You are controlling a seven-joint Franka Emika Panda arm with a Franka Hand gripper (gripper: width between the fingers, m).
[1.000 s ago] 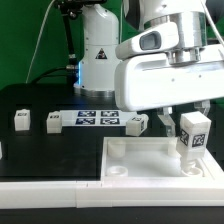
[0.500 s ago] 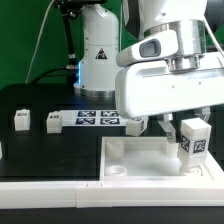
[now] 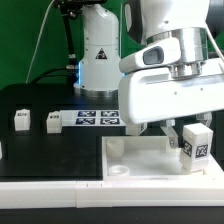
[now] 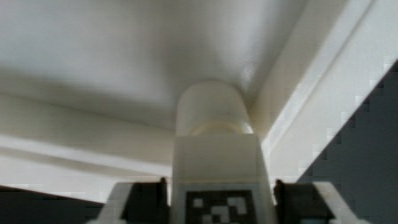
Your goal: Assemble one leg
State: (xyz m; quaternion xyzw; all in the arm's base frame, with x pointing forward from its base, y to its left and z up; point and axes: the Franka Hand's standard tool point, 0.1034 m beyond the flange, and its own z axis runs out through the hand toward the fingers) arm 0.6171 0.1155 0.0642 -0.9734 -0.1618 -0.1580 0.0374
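My gripper (image 3: 192, 128) is shut on a white leg (image 3: 195, 148), a rectangular post with a marker tag on its face, held upright over the right part of the large white tray-like part (image 3: 128, 152). The leg's lower end is at or just above the tray's floor; contact cannot be told. In the wrist view the leg (image 4: 217, 140) runs out from between the dark fingers (image 4: 139, 200) toward the tray's inner corner (image 4: 285, 70). Three more legs lie on the black table: one (image 3: 21, 119), one (image 3: 53, 122), and one (image 3: 135, 124) partly behind my hand.
The marker board (image 3: 95, 118) lies flat behind the tray, between the loose legs. The robot's white base (image 3: 100, 50) stands at the back. A white part edge (image 3: 1, 150) shows at the exterior view's left.
My hand with the leg has shifted a little toward the exterior view's right and slightly lower over the tray. The loose legs have not moved.
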